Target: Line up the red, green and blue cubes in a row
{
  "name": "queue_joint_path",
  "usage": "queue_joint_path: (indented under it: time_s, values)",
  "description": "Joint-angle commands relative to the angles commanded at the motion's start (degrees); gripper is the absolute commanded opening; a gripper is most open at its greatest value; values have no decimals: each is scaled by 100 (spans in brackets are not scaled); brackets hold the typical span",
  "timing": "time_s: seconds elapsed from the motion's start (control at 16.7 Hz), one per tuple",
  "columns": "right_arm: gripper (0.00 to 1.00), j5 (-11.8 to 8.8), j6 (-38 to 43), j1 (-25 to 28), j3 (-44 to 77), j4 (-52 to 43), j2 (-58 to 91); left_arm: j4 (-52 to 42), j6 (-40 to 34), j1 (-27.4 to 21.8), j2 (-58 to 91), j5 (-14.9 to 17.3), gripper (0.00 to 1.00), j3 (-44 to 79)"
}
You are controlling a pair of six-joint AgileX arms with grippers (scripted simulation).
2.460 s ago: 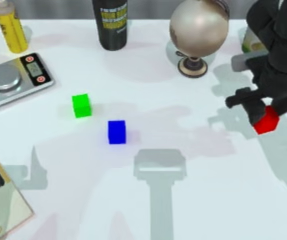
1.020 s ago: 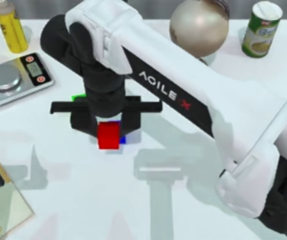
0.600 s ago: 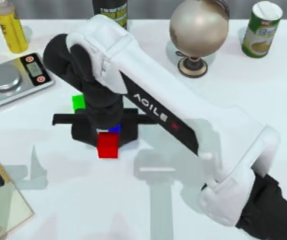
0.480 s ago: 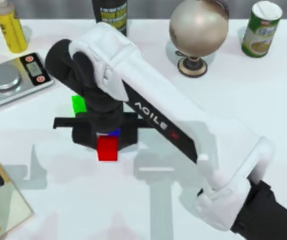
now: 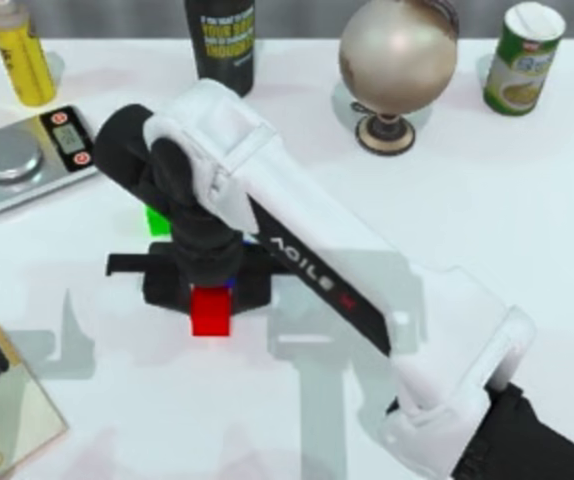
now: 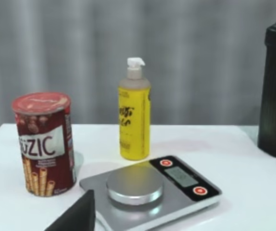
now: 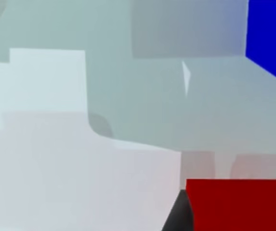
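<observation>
Right gripper (image 5: pixel 210 300) clenched on red cube (image 5: pixel 210 311), low over the surface beside blue cube (image 5: pixel 230 281) — green cube (image 5: pixel 157 221) behind. Risk: knocking blue on release. Left arm parked.

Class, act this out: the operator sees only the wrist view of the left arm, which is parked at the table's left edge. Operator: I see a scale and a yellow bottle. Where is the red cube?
Observer: In the top view the red cube sits in the right gripper, left of the table's centre.
Operator: And the blue one?
Observer: The blue cube is just beyond the red one, toward the far edge, mostly hidden under the gripper.
Operator: Green?
Observer: The green cube lies farther back and left, partly covered by the right arm.
</observation>
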Motion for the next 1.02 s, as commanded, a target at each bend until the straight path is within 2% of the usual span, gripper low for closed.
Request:
queue_joint_path:
  time_s: [0.06,0.84,1.02]
  values:
    - [0,0,0,0,0,0,0,0,0,0,0,0,100,0]
    - [98,0,0,0,0,0,0,0,0,0,0,0,100,0]
    - [100,0,0,0,0,0,0,0,0,0,0,0,100,0]
